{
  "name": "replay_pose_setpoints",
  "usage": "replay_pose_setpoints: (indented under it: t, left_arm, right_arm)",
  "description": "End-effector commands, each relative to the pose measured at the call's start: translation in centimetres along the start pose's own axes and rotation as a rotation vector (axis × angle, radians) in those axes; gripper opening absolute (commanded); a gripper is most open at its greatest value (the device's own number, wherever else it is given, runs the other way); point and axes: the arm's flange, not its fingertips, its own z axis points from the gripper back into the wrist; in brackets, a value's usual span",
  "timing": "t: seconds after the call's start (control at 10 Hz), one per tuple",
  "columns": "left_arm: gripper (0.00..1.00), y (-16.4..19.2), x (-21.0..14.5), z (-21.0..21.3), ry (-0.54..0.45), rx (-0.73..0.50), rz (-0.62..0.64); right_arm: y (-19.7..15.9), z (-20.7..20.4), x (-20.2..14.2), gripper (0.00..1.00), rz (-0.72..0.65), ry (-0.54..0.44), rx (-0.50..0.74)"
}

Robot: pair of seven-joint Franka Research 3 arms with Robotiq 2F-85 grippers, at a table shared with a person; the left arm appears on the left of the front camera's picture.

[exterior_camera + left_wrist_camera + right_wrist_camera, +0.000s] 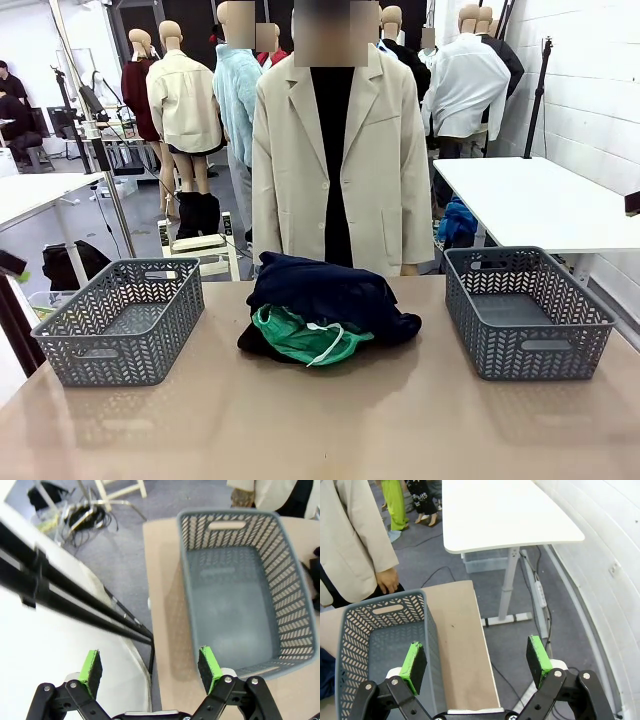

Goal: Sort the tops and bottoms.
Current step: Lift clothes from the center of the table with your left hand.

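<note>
Pile: we see the navy garment (320,288) heaped on the desk (320,425) at the middle of the front view. The green garment (300,335) is tucked under its near edge, and the black garment (257,346) peeks out at the pile's lower left.
Baskets: the left basket (120,340) sits at the frame's left and the right basket (525,345) at its right. Both are empty and well apart from the pile.
Left fingers (91,666): spread wide and holding nothing, above the desk's outer edge beside the left basket.
Right fingers (413,661): spread wide and empty, over the outer rim of the right basket.
Person (340,150): stands at the far side behind the pile, hands off the clothes.
Step in hand: we judge that nothing is sorted yet and the first pick is due.
Doing it well: we take the navy garment first, since it lies on top. We pinch a raised fold near its crown, not its near edge, so the green one stays put. We lift until the hem hangs free before carrying it over.
Watch for: the white drawstring (325,350) may snag.
Unclear: bunched as they are, we cannot tell tops from bottoms.
</note>
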Motion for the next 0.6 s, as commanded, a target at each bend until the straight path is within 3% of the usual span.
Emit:
replay_pose_setpoints:
  t: [0.0,0.2,0.3,0.4,0.5]
  left_arm:
    - [1.00,-2.6,3.5,3.6,-0.152,-0.002,-0.138]
    - [1.00,-7.7,8.0,7.7,-0.315,-0.031,-0.346]
    - [1.00,-11.0,10.3,9.2,-0.355,-0.117,-0.489]
    - [1.00,-14.7,12.1,9.8,-0.364,-0.221,-0.640]
    - [1.00,-17.7,13.6,9.7,-0.344,-0.258,-0.700]
  right_arm:
    - [0.2,0.3,0.0,1.00,-0.005,0.014,0.000]
    - [0.2,0.3,0.0,1.00,-0.005,0.014,0.000]
    - [0.2,0.3,0.0,1.00,-0.005,0.014,0.000]
    - [0.2,0.3,0.0,1.00,-0.005,0.014,0.000]
    - [0.2,0.3,0.0,1.00,-0.005,0.014,0.000]
